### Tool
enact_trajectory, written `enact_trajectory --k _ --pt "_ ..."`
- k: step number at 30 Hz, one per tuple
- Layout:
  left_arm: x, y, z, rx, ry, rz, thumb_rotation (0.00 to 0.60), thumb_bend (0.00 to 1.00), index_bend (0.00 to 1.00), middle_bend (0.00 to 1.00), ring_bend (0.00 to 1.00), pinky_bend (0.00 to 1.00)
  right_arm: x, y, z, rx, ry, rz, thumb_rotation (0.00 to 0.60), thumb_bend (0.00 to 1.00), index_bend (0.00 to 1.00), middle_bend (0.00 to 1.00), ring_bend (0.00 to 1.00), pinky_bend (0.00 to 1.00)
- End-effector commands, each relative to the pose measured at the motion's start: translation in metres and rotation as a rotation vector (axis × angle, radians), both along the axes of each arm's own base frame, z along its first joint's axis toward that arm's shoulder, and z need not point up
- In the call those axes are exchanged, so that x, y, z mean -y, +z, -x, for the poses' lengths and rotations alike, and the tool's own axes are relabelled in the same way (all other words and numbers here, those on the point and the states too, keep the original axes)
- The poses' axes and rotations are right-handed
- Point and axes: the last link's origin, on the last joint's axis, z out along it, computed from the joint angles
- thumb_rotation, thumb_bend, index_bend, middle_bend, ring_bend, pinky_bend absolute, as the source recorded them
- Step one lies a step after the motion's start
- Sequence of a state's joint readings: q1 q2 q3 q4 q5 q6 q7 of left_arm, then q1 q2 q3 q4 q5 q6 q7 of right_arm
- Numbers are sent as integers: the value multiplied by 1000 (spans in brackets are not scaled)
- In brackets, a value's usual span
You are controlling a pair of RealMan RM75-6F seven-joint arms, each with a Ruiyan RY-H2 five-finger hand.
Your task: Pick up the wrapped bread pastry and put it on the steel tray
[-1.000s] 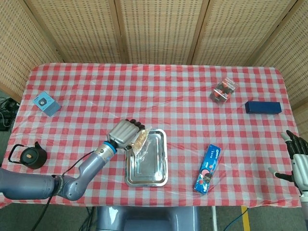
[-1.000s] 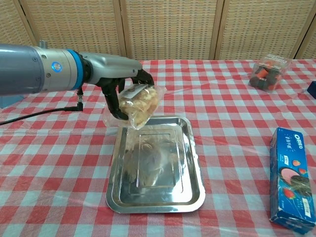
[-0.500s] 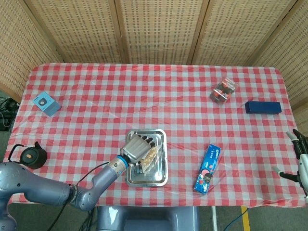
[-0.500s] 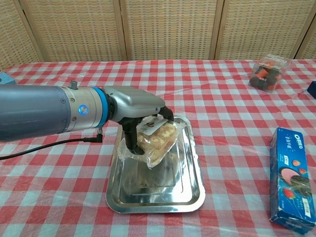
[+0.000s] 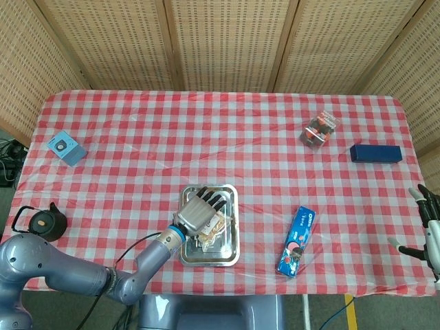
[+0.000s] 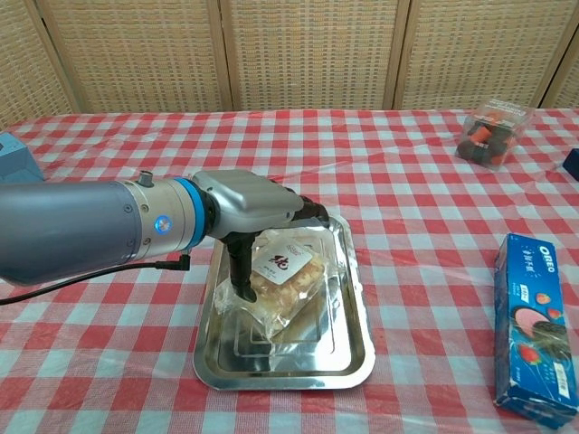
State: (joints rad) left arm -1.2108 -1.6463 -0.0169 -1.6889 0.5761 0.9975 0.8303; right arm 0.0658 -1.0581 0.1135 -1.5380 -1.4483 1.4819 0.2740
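The wrapped bread pastry lies tilted in the steel tray, its label facing up. My left hand hovers over the tray's left half. Its fingers are stretched out above the pastry and its thumb points down along the wrapper's left edge. My right hand shows only at the far right edge of the head view, away from the tray, fingers apart and holding nothing.
A blue Oreo box lies right of the tray. A black kettle and a small blue box are at the left. A snack pack and a dark blue box are at the back right.
My left hand carried the pastry from the tray's back left corner down into the tray. Its fingers then straightened off the wrapper. The right hand hardly moved.
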Motion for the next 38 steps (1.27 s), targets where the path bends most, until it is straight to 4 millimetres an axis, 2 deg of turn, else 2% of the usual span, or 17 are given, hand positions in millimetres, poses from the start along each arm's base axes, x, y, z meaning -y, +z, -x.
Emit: enact_trajectory --k 1,5,10,15,19,21,22,24,27,28,29,32,35,38 --pt "-1 5 -1 29 6 -12 600 34 0 0 0 0 0 0 0 -2 2 -1 600 59 62 0 0 0" --pt "-6 25 -2 106 22 -61 600 37 0 0 0 0 0 -1 0 -3 -1 -2 600 60 62 0 0 0" --pt "-18 72 10 233 43 -206 600 38 0 0 0 0 0 -1 0 -8 1 -2 600 59 62 0 0 0" --pt "-21 129 46 343 114 -331 600 38 0 0 0 0 0 -2 0 -16 -5 -5 600 60 61 0 0 0" --pt "-13 166 83 357 147 -396 600 38 0 0 0 0 1 -6 -2 -32 -1 -12 600 60 61 0 0 0" --pt "-6 182 105 345 153 -449 600 38 0 0 0 0 1 -8 -3 -42 1 -17 600 59 60 0 0 0" --pt "1 194 127 323 162 -509 600 38 0 0 0 0 1 -10 -4 -52 4 -20 600 59 60 0 0 0" --pt "8 200 139 310 163 -543 600 36 0 0 0 0 1 -11 -5 -58 6 -22 600 60 60 0 0 0" --pt "31 210 181 231 214 -629 600 27 0 0 0 0 1 -14 -7 -75 12 -24 600 59 57 0 0 0" --pt "35 211 186 222 220 -638 600 25 0 0 0 0 1 -14 -7 -78 12 -25 600 59 56 0 0 0" --pt "48 212 203 187 246 -668 600 23 0 0 0 0 1 -16 -8 -87 12 -28 600 59 52 0 0 0" --pt "75 210 232 154 303 -699 600 22 0 0 0 0 2 -22 -10 -116 14 -44 600 59 34 0 0 0" --pt "98 205 252 173 356 -695 600 21 0 0 0 0 1 -28 -13 -138 17 -59 600 60 22 0 0 0" --pt "105 200 262 161 366 -672 600 19 0 0 0 0 1 -31 -13 -145 17 -67 600 60 20 0 0 0"
